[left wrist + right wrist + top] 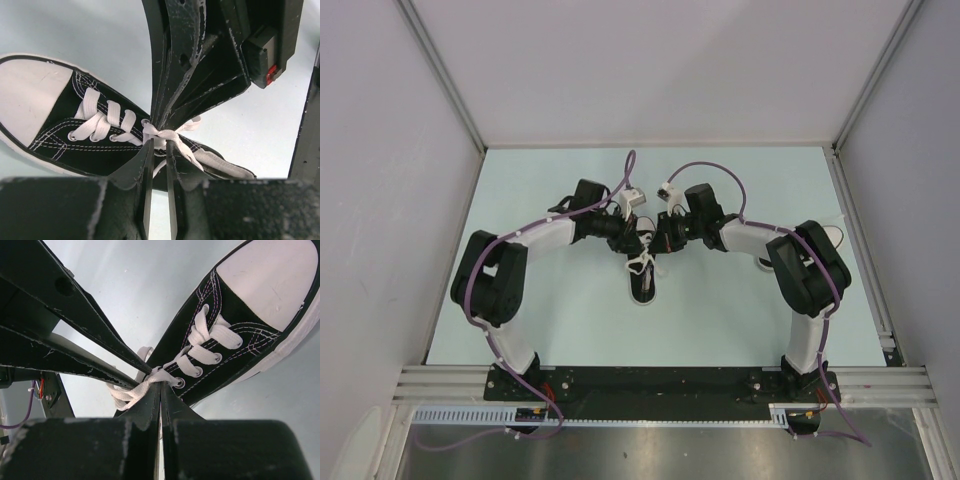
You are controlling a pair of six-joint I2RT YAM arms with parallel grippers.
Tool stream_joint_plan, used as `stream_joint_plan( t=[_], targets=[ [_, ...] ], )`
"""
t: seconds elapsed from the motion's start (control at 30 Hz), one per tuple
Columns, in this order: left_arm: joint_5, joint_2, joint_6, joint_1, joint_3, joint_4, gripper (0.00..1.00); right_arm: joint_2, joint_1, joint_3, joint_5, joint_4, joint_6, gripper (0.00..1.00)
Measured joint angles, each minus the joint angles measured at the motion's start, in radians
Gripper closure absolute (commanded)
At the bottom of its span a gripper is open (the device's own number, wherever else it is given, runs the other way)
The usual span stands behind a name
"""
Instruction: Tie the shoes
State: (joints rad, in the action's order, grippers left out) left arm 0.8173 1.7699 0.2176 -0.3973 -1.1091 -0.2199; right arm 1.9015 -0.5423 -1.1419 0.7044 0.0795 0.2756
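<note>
Both grippers clamped on the laces, above the shoe's tongue.

I see the black shoe [643, 287] lying on its sole about mid-table [550, 320], with its long axis running near to far. The white toe cap [30, 95] points away from the arm bases and the open heel toward them. The left gripper [160, 147] comes in from the shoe's left and the right gripper [161, 389] from its right. Each is pinched tight on the white laces [167, 135] where they bunch past the last eyelets, tips almost meeting. From overhead, both grippers cover part of the shoe's middle and the toe shows between them. Right of the shoe, something white [834, 236] peeks from behind the right arm [810, 270]; I cannot tell what.
</note>
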Motion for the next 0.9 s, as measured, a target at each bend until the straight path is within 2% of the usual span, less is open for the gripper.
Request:
stream_joint_plan(
  t=[0.3,0.43,0.53,0.57,0.8,0.9],
  targets=[
    [0.005,0.025,-0.016,0.0,-0.01,0.016,0.76,0.0,-0.003,0.0,0.005,0.001,0.0,1.0],
    [0.009,0.03,-0.018,0.0,-0.012,0.015,0.83,0.0,-0.003,0.0,0.005,0.001,0.0,1.0],
    [0.017,0.03,-0.018,0.0,-0.012,0.015,0.92,0.0,-0.003,0.0,0.005,0.001,0.0,1.0],
    [0.019,0.03,-0.018,0.0,-0.012,0.014,0.99,0.0,-0.002,0.0,0.006,0.0,0.0,1.0],
    [0.026,0.03,-0.014,0.001,-0.012,0.012,1.0,-0.005,0.0,0.0,0.007,-0.008,-0.004,1.0],
    [0.027,0.029,-0.009,0.001,-0.012,0.015,1.0,-0.011,0.002,0.0,0.007,-0.018,-0.013,0.92]
  ],
)
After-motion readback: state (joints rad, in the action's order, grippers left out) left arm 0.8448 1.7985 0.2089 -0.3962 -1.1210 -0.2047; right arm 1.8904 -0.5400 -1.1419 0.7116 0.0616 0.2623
